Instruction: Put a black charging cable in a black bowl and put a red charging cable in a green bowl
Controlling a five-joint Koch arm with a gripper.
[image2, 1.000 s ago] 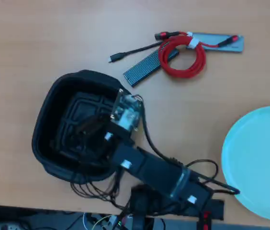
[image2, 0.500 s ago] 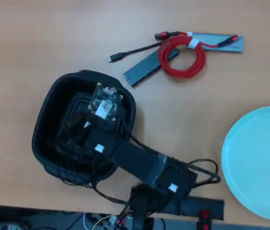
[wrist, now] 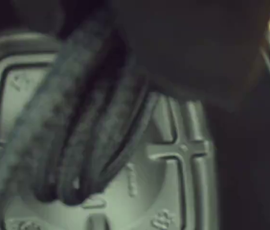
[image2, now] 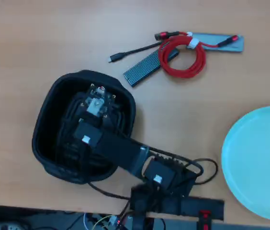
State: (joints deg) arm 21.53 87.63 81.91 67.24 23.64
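Wrist view blurred and dim: strands of the black charging cable [wrist: 84, 139] hang over the raised square pattern of the black bowl [wrist: 173, 158] floor, running up into a dark mass at top; fingers not distinguishable there. Overhead, the arm reaches into the bowl [image2: 46, 115], its gripper [image2: 96, 98] hiding the cable; fingers' state cannot be told. Red charging cable [image2: 183, 57] lies coiled on the tabletop [image2: 39, 38]; green bowl [image2: 259, 163] is cut off at right.
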